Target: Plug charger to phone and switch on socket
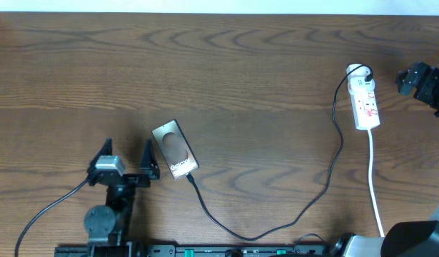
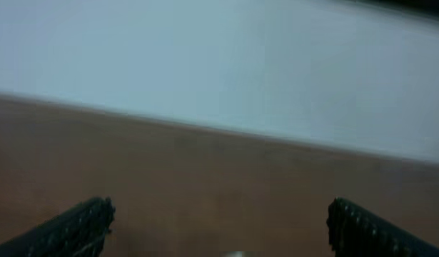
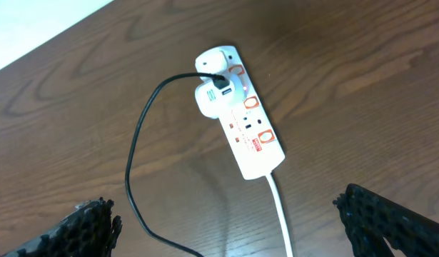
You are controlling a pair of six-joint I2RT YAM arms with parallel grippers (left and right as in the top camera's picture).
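Your right gripper (image 3: 226, 214) hangs spread open and empty above the power strip (image 3: 242, 121). Your left gripper (image 1: 128, 151), likewise open, is raised well above the table, left of the phone (image 1: 175, 148). The charger cable (image 3: 130, 168) seems seated in the phone's lower end, so drawing your left arm back is the step in hand.

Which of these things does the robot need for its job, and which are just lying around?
For the job:
- phone
- charger cable, black, running from the phone to the strip
- socket strip
- white plug adapter, which the cable goes into, sitting in the strip

Just there:
- wooden table
- white cord of the strip
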